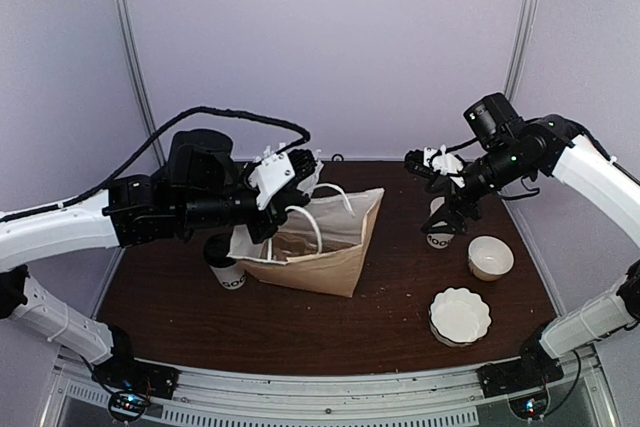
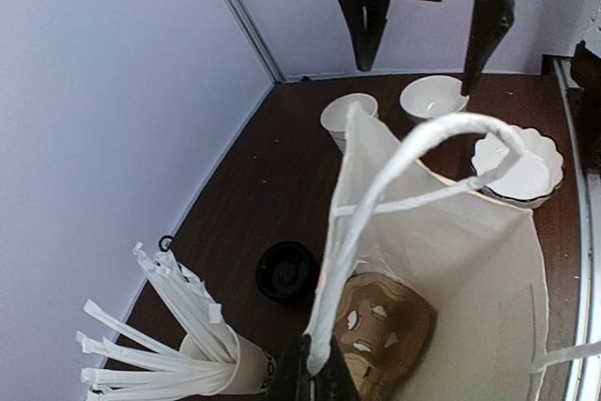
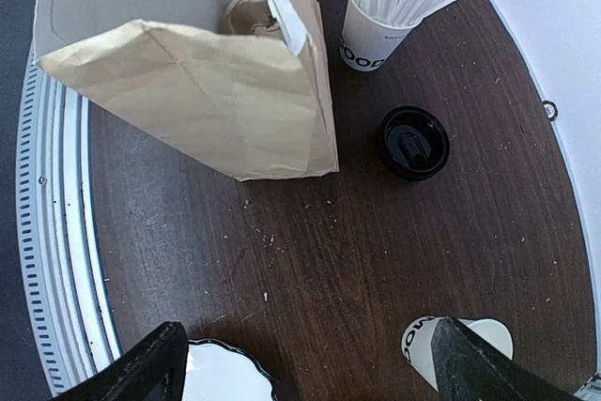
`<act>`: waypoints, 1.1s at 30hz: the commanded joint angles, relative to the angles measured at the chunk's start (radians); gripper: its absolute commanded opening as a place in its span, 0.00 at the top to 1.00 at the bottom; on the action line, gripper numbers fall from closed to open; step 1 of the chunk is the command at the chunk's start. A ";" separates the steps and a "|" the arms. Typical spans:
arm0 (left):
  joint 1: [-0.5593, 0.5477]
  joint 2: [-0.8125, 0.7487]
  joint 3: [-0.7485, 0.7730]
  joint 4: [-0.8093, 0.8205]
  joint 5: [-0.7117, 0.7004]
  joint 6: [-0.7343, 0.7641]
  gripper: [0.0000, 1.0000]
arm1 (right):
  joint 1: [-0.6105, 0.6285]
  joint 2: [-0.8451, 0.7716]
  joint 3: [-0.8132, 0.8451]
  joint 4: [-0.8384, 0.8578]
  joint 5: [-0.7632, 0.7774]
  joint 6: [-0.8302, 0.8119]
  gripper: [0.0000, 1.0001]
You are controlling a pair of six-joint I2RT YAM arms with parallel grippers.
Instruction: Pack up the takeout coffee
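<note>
The takeout coffee (image 1: 228, 272), a white cup with black lettering and a black lid, stands left of the paper bag (image 1: 320, 257) under my left forearm. It is out of both wrist views. My left gripper (image 1: 292, 179) is shut on the bag's white handle (image 2: 376, 204) and holds it up, so the bag (image 2: 470, 260) gapes open. It also shows in the left wrist view (image 2: 319, 377). A brown item (image 2: 385, 326) lies inside the bag. My right gripper (image 1: 452, 219) is open and empty over the table (image 3: 305, 363), right of the bag (image 3: 188, 82).
A cup of white straws (image 2: 221, 363) and a loose black lid (image 2: 286, 269) sit behind the bag. A lidless white cup (image 1: 438, 237), a bowl (image 1: 490, 257) and stacked white plates (image 1: 460, 317) stand under and near my right gripper.
</note>
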 commanded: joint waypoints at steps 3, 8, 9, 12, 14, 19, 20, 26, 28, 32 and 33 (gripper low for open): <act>-0.001 -0.097 -0.072 0.006 0.228 -0.080 1.00 | -0.007 0.001 -0.011 0.017 -0.011 0.014 0.06; -0.044 -0.155 -0.110 -0.030 0.242 -0.131 1.00 | -0.007 0.014 -0.009 0.017 -0.014 0.014 0.06; -0.058 -0.163 -0.115 -0.038 0.237 -0.136 1.00 | -0.007 0.017 -0.009 0.017 -0.014 0.014 0.06; -0.096 -0.184 -0.130 -0.071 0.220 -0.147 1.00 | -0.008 0.027 -0.006 0.015 -0.019 0.013 0.06; -0.121 -0.191 -0.149 -0.086 0.211 -0.149 1.00 | -0.007 0.037 0.001 0.012 -0.021 0.011 0.06; -0.176 -0.190 -0.199 -0.145 0.145 -0.142 1.00 | -0.009 0.059 0.016 0.001 -0.019 0.008 0.06; -0.195 -0.197 -0.212 -0.148 0.118 -0.139 1.00 | -0.007 0.062 0.018 0.000 -0.017 0.008 0.06; -0.283 -0.271 -0.287 -0.105 0.053 -0.142 1.00 | -0.007 0.081 0.022 -0.015 -0.014 0.002 0.06; -0.300 -0.280 -0.291 -0.104 0.054 -0.158 1.00 | -0.007 0.094 0.035 -0.028 -0.017 -0.004 0.06; -0.334 -0.287 -0.290 -0.107 0.039 -0.178 1.00 | -0.007 0.130 0.075 -0.066 -0.048 -0.016 0.06; -0.337 -0.286 -0.290 -0.108 0.036 -0.179 1.00 | -0.008 0.137 0.082 -0.074 -0.054 -0.018 0.06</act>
